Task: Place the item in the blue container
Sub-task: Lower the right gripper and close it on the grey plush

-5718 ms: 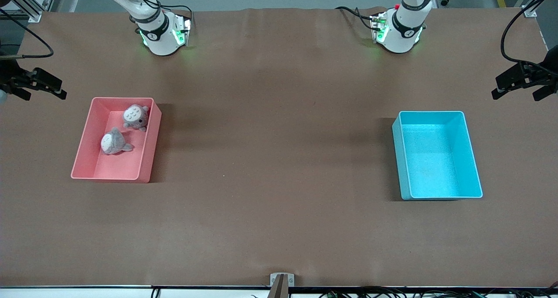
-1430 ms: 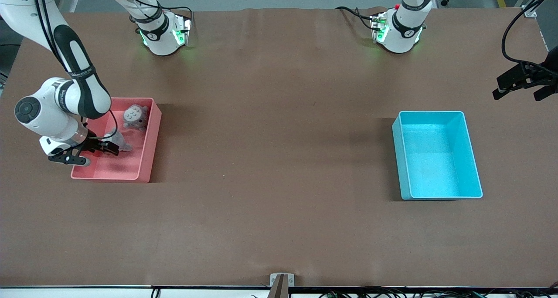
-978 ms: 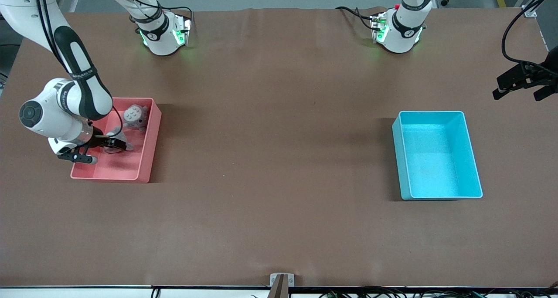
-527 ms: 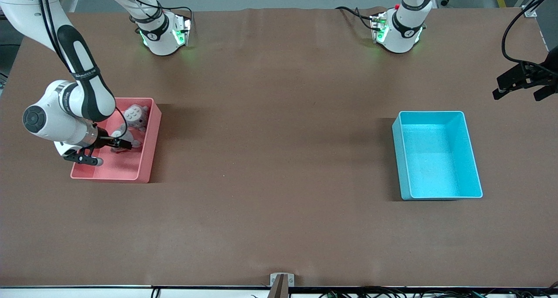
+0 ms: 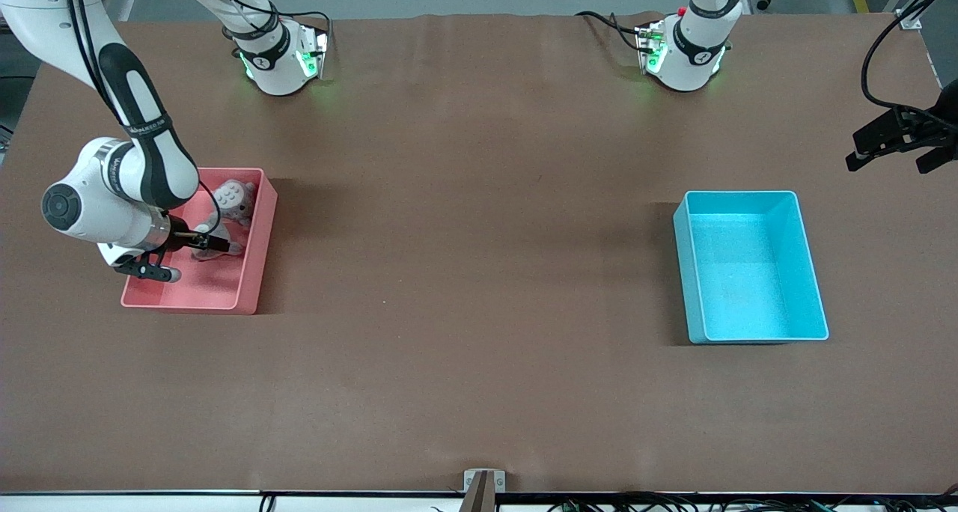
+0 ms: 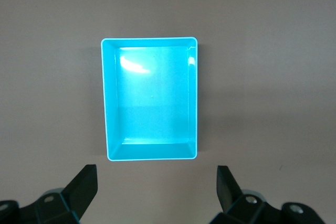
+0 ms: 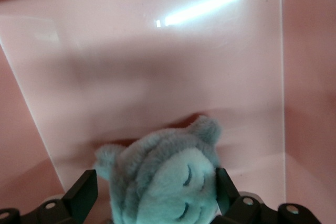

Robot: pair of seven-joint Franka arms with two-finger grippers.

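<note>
Since half a second ago my right tool (image 5: pixel 182 256) has crept a touch toward the middle of the pink bin (image 5: pixel 251 269), and the bins and toys sit where they were. It is down inside the bin, its fingers spread wide on either side of a grey plush toy (image 7: pixel 167 179). In the right wrist view each finger (image 7: pixel 81 195) stands just beside the toy's flank, and I cannot tell whether they touch the fur; the toy is between them, not pinched. From the front camera this toy (image 5: pixel 203 236) is partly covered by my gripper. A second plush toy (image 5: pixel 233 200) lies in the same bin, farther from the front camera, close to the wall facing the middle of the tabletop (image 5: pixel 479 272).

My left tool (image 5: pixel 898 141) waits up in the air at the left arm's end of the tabletop, fingers spread as wide as they go and holding nothing. Its wrist view looks straight down on the blue container (image 6: pixel 150 98), with both fingertips (image 6: pixel 86 182) showing at the frame's edge, well apart.

I see the blue container (image 5: pixel 751 266) standing on the tabletop toward the left arm's end, about as near the front camera as the pink bin and well apart from it. Its floor shows bare cyan plastic with a glare patch.
</note>
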